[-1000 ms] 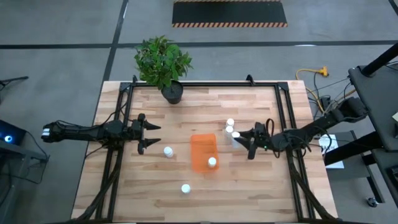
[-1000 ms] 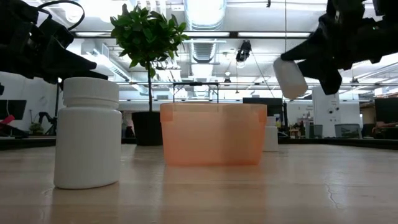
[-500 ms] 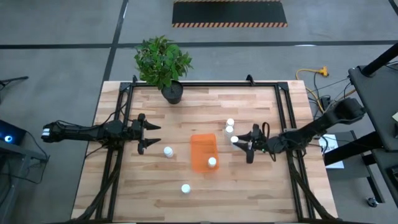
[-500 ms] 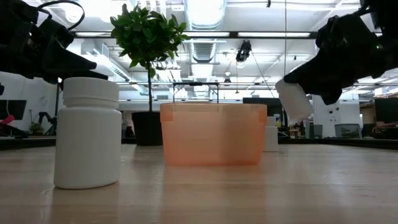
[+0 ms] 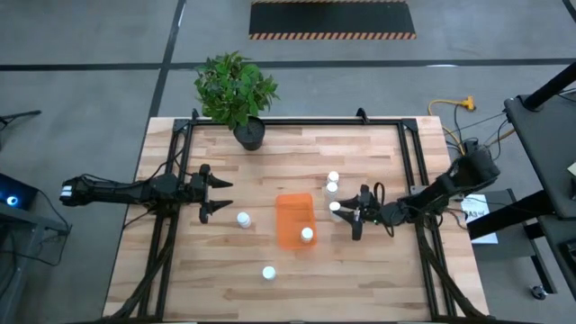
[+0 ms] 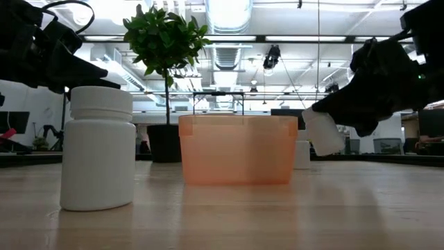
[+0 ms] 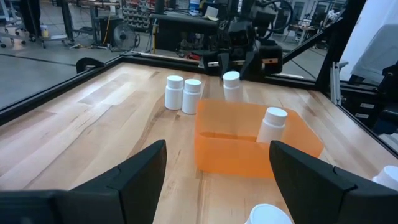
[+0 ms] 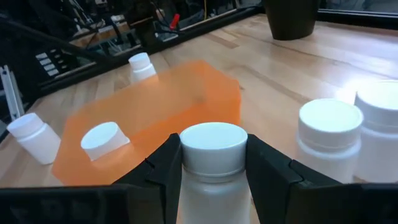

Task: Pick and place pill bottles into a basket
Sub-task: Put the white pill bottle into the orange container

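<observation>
The left gripper (image 5: 219, 193) waits at the left side of the table (image 5: 180, 270), above the wood, with its two fingers wide apart and nothing between them. It points toward the middle, probably so that it can reach the loose bottle (image 5: 243, 219) which stands just in front of it.

A little further to the right, near the front edge of the table, another bottle (image 5: 268, 272) stands alone, well apart from both arms. In the low view this one is the big white shape close to the camera.

In the middle is the orange basket (image 5: 290, 209). One bottle in the basket (image 5: 307, 235) is already inside, at the end nearer the front edge, so I judge the task is only begun.

Right of the basket, the right gripper (image 5: 352, 212) is clamped on a pill bottle (image 5: 336, 207). The right wrist view shows the white cap between the two dark fingers, which press on the sides below the cap. In the low view this bottle hangs tilted, clear of the table, about level with the basket rim, and it is being lowered to the right of the basket. Just behind it, two bottles (image 5: 332, 183) stand upright, close together, and they wait for their turn.
</observation>
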Controlling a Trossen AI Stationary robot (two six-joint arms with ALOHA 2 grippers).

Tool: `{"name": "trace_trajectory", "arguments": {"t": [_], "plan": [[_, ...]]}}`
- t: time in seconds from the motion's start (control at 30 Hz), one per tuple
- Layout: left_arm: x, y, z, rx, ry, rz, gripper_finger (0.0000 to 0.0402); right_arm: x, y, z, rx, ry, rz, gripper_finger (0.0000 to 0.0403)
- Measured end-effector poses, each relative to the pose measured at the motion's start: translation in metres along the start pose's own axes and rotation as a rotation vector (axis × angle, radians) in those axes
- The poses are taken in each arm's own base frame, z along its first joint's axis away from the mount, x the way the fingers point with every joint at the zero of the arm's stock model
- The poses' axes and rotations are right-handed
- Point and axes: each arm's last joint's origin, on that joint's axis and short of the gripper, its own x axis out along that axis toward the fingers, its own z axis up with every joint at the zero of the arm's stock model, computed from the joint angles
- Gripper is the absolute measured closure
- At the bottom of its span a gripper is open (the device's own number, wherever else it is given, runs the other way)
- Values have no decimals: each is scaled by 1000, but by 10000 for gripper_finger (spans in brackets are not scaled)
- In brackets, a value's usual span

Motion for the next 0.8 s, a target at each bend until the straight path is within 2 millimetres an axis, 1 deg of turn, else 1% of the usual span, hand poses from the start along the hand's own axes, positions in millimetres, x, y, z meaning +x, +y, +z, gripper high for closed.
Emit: {"name": "trace_trajectory", "arguments": {"t": [0.43,0.63,0.8], "plan": [[0,0,0,0,-1,0,134,11,-5,-25,30,-10,5,273],[0,0,0,0,-1,0,134,18,-2,-31,48,0,31,273],[0,0,0,0,-1,0,134,21,2,-30,47,0,56,272]]}}
